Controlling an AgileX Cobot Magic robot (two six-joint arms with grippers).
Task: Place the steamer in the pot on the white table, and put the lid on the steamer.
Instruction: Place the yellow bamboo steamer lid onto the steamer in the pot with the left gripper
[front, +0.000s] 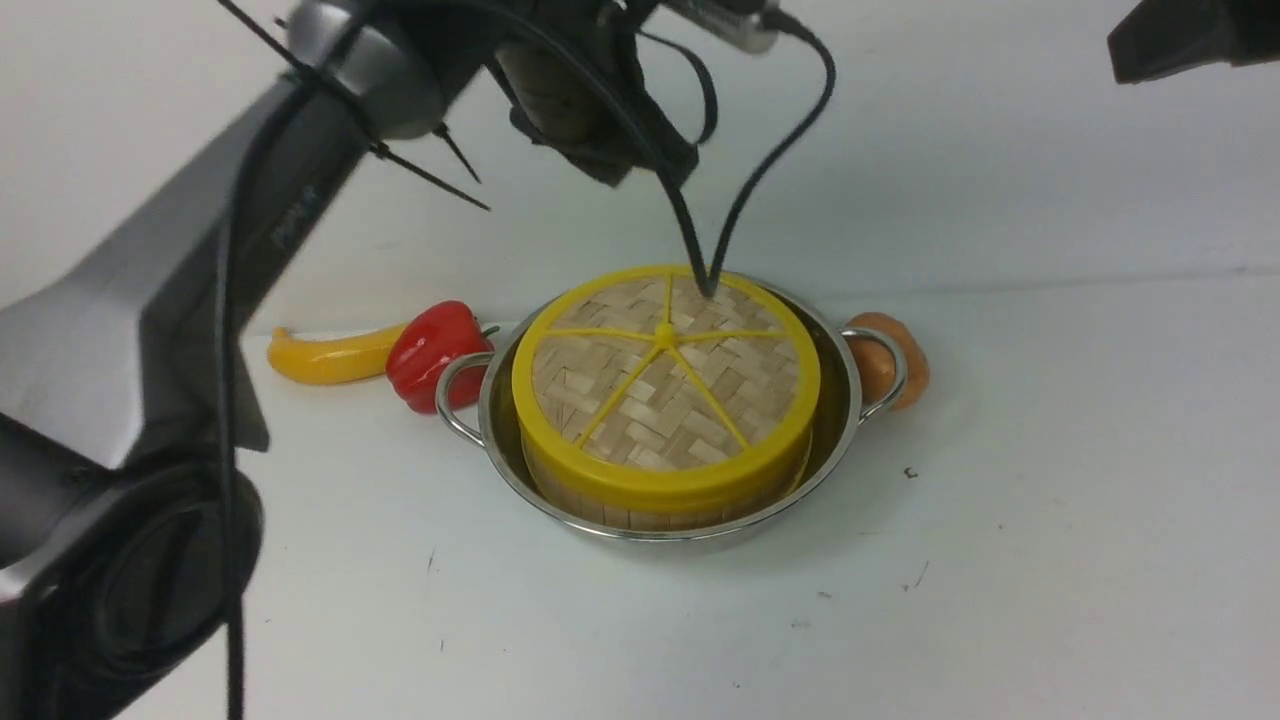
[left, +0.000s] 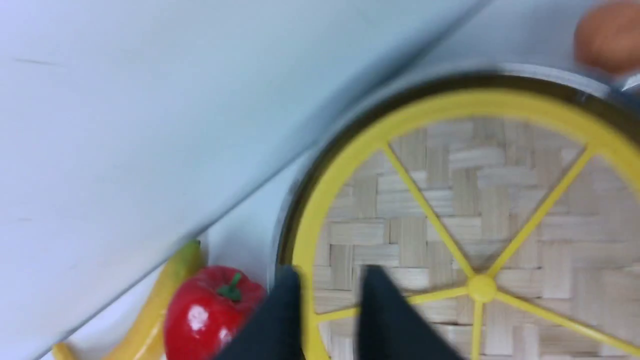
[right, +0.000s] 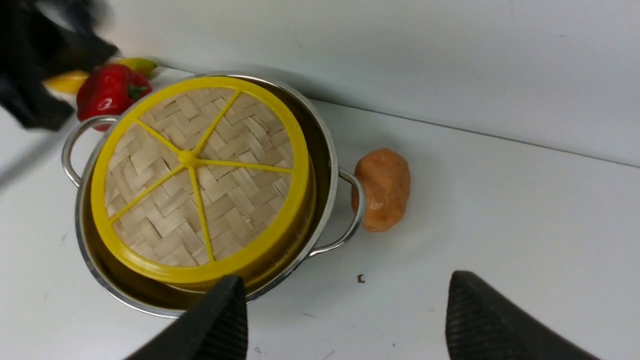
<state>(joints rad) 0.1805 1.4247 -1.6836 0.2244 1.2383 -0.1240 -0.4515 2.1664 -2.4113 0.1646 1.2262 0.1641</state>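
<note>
The pot (front: 650, 535) stands on the white table (front: 1050, 550). The steamer (front: 640, 505) sits inside it; only its bamboo wall shows, and its contents are hidden. The lid (front: 665, 375) lies flat on top of the steamer, and also shows in the left wrist view (left: 475, 225) and the right wrist view (right: 200, 175). My left gripper (front: 640, 165) is raised above the pot and holds nothing; its fingers (left: 385, 310) stand a narrow gap apart over the lid's rim. My right gripper (right: 345, 280) is wide open and empty, high to the right of the pot (right: 325, 150).
A red pepper (front: 435, 350) and a yellow fruit (front: 320, 358) lie left of the pot. An orange potato-like piece (front: 875, 372) lies against the right handle. A white wall runs close behind the pot.
</note>
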